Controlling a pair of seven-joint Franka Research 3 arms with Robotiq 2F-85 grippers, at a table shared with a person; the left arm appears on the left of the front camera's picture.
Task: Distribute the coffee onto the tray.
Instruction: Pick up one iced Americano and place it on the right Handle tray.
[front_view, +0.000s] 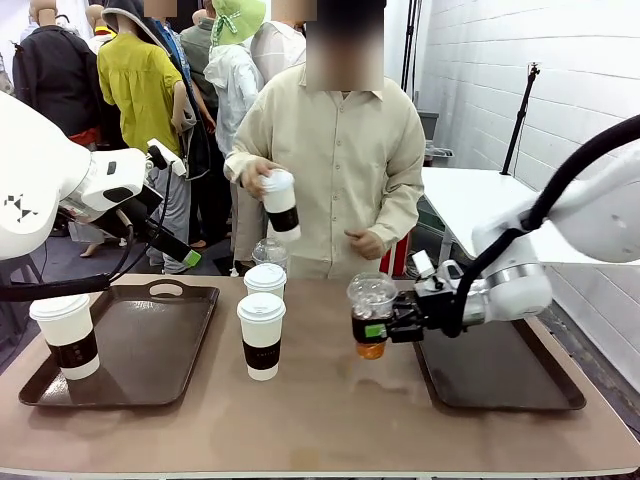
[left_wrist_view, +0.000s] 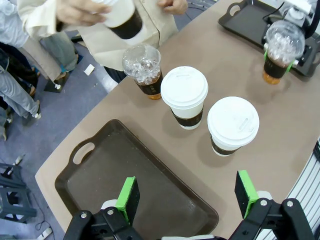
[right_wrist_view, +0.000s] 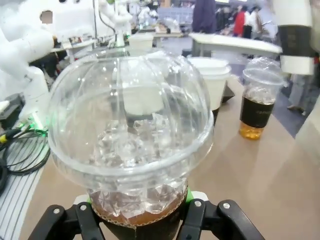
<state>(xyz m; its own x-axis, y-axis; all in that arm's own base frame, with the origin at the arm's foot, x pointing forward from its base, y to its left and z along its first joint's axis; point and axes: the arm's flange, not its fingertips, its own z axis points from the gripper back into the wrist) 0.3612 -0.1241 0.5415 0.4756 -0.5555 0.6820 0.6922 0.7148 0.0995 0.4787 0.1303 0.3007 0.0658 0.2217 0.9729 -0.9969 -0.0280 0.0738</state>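
Coffee in a clear dome-lidded cup (front_view: 372, 312) was pinched low on its body between the green pads of the right gripper (front_view: 378, 328), just left of the right tray (front_view: 500, 378). Its base hung a little above the table (front_view: 330, 425). The right wrist view showed this cup very close, with ice over a dark drink and the two fingers pressed against its sides.

A second dome-lidded cup (front_view: 270, 255) stood near the far edge of the table. In front of it were the farther paper cup (front_view: 265, 280) and the nearer paper cup (front_view: 261, 335), both white with a dark band, upright in the middle of the table between the two trays. A third paper cup (front_view: 65, 338) stood on the left tray (front_view: 150, 340), at its near left corner.

The person's hand (front_view: 255, 180) held a fourth paper cup (front_view: 281, 205), slightly tilted, in the air above the far edge. The left gripper (left_wrist_view: 192, 196) hung above the left tray, its fingers spread wide with nothing between them.
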